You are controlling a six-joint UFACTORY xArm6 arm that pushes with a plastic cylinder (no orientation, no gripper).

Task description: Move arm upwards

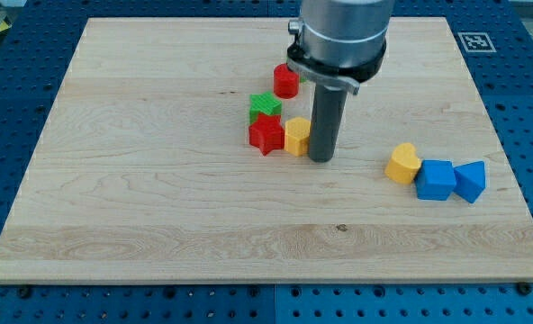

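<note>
My tip (pixel 320 158) rests on the wooden board just right of a yellow block (pixel 296 136), close to touching it. A red star block (pixel 266 134) sits against the yellow block's left side. A green star block (pixel 264 106) lies just above the red star. A red cylinder block (pixel 286 81) stands above those, left of the rod. The arm's grey body (pixel 340 36) comes down from the view's top and hides the board behind it.
At the view's right sit a yellow heart block (pixel 402 164), a blue cube block (pixel 436 179) and a blue angular block (pixel 471 180), touching in a row. The wooden board (pixel 158 180) lies on a blue perforated table. A marker tag (pixel 474 41) sits at the top right.
</note>
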